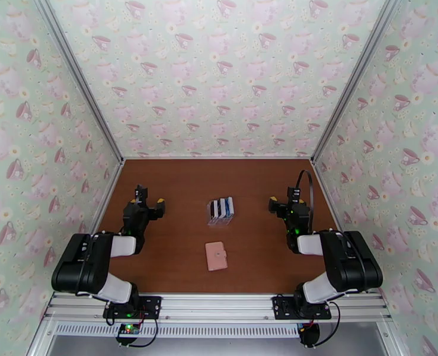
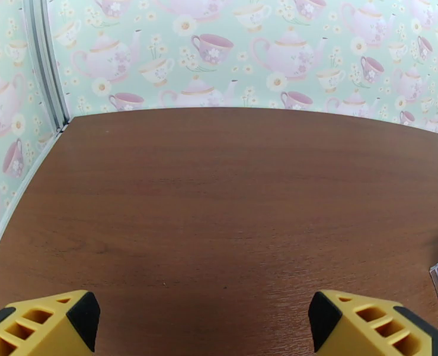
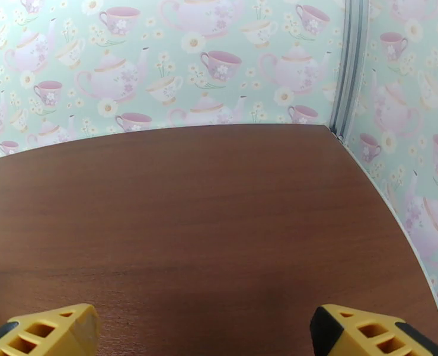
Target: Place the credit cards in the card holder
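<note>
The left end effector [image 1: 150, 197] stands with its jaws spread wide and holds nothing. In its wrist view the two yellow fingertips [image 2: 70, 318] sit at the bottom corners, with bare brown tabletop [image 2: 219, 203] between and ahead of them as far as the back wall. The right end effector [image 1: 283, 197] mirrors it, jaws equally wide and gripping nothing. Its yellow fingertips [image 3: 361, 330] frame open wood that runs to the far right corner. Each end effector hovers over its own side of the tabletop, not far from the side wall.

Between them, near the middle of the tabletop, the credit cards [image 1: 221, 207] stand on edge side by side in a clear slotted rack [image 1: 220, 219] (black, white and blue can be told apart). The rack is well apart from both end effectors, with a bare lane of wood on either side.

The card holder [image 1: 216, 256], a pink wallet, lies flat and closed with its tiny snap facing up. It is nearer the arm bases than the rack, roughly in line with it and not touching it. A strip of wood separates it from the near edge, where the tabletop meets an aluminium rail [image 1: 219, 304]. Teapot-patterned walls [image 1: 219, 84] enclose the left, back and right edges.
</note>
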